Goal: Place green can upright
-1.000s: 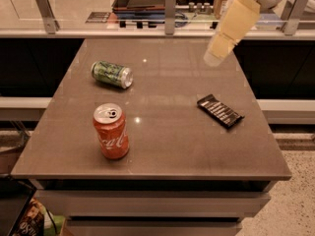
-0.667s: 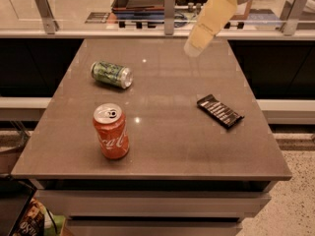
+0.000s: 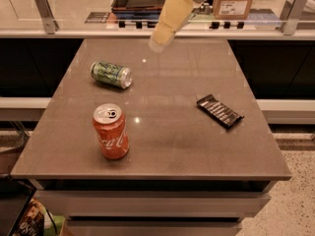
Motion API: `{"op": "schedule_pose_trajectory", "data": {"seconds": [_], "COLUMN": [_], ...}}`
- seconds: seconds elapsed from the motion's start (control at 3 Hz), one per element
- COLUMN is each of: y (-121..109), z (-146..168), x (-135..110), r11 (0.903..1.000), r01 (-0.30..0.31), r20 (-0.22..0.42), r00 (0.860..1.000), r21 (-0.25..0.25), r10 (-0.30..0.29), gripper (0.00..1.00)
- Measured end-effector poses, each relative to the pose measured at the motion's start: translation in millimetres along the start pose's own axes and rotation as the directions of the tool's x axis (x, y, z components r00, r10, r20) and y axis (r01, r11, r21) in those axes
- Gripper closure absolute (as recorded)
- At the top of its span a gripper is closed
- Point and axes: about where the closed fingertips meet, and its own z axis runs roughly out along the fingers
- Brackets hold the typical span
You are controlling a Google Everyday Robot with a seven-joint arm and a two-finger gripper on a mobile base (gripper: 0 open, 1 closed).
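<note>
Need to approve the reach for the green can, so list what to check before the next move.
1. Green can in view: ok.
2. Standing upright: not ok, lies on its side.
3. Gripper above it: not ok, hovers over the table near its far edge.
4. Coca-Cola can apart from it: ok.
5. Wrapped bar out of the way: ok, far right.
</note>
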Motion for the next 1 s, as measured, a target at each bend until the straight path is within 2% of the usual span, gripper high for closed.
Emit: {"op": "schedule_pose_trajectory", "data": {"seconds": [0.33, 0.67, 1.0], "y": [-2.9, -9.0, -9.0], "z": [23.2, 47.1, 47.1], "x": [-22.4, -42.4, -42.4], "r11": [0.9996, 0.9985, 0.9985], "r01": [0.001, 0.01, 0.01], "r20": [-0.045, -0.063, -0.063], "r00": [0.999, 0.998, 0.998], "r21": [0.029, 0.053, 0.053], "r10": [0.0, -0.006, -0.006], "gripper": [0.0, 0.0, 0.0]}}
